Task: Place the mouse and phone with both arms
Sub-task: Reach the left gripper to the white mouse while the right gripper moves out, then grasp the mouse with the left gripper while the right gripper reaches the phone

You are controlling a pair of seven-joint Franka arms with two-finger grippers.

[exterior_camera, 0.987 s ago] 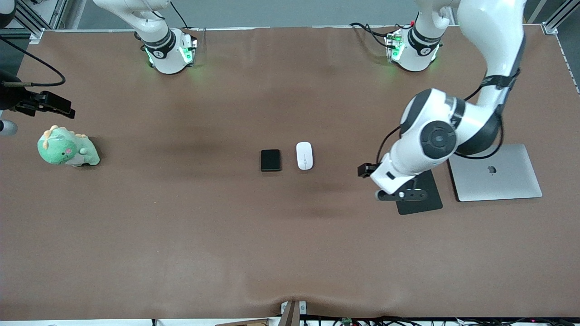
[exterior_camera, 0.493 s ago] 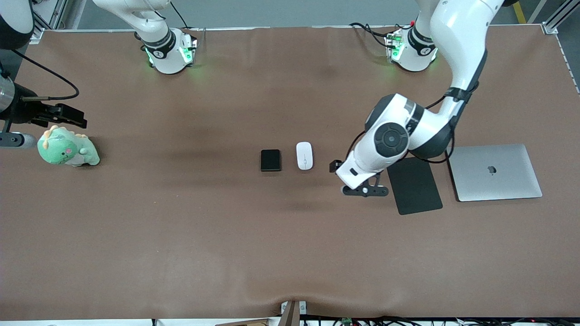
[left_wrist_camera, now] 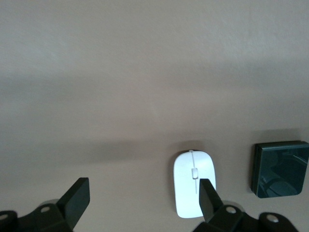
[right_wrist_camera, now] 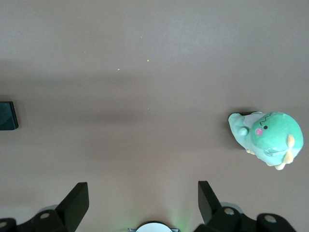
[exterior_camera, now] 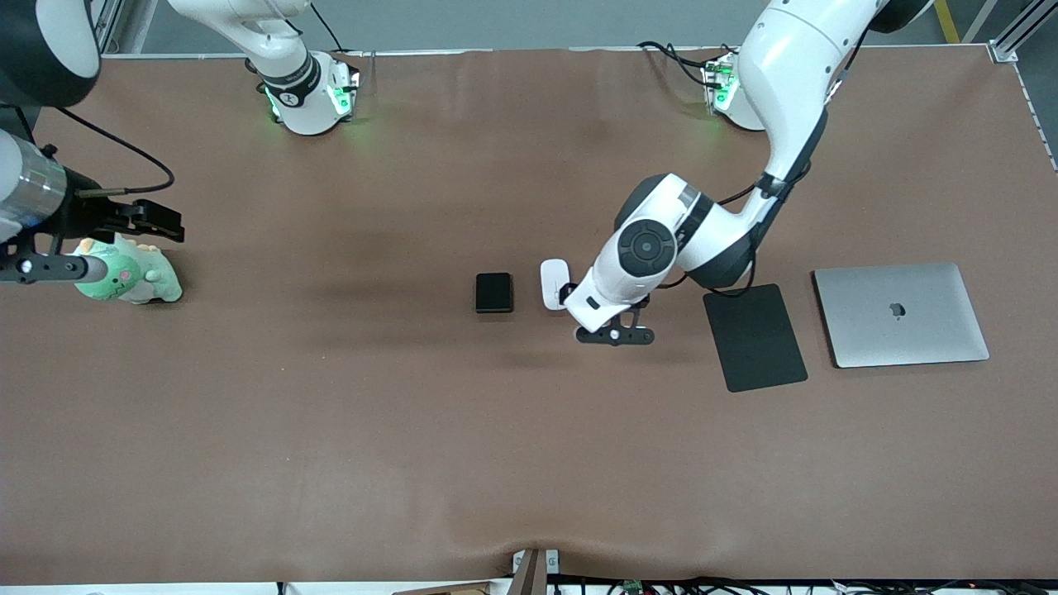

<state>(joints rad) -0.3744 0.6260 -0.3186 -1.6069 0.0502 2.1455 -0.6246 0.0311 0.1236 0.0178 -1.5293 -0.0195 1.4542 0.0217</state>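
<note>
Landmark: the phone (exterior_camera: 493, 292), a small black slab lying flat near the middle of the brown table (exterior_camera: 413, 430).
Mouse: the white mouse (exterior_camera: 551, 283) lies flat just beside the phone, toward the left arm's end of the table, a narrow gap between the two; in the front view the left arm's wrist covers part of it.
Left gripper: the left gripper (left_wrist_camera: 142, 203) hangs in the air just over the mouse and the bare cloth beside it, on the side of the mouse away from the phone; its fingers (left_wrist_camera: 77, 198) stand wide apart and hold nothing. In the left wrist view one finger overlaps the mouse's edge.
Right gripper: the right gripper (right_wrist_camera: 142, 203) is up in the air well away from the phone, toward the right arm's end of the table, over bare cloth near the plush toy; its fingers (right_wrist_camera: 76, 200) are spread wide and empty.
Plush toy: a green dinosaur toy (exterior_camera: 132, 277) sits well apart from the phone at the right arm's end.
Mouse pad: a flat black mouse pad (exterior_camera: 754, 335) lies past the mouse from the phone, toward the left arm's end.
Laptop: a closed silver laptop (exterior_camera: 901, 314) lies just beside the mouse pad, farther still from the phone.
</note>
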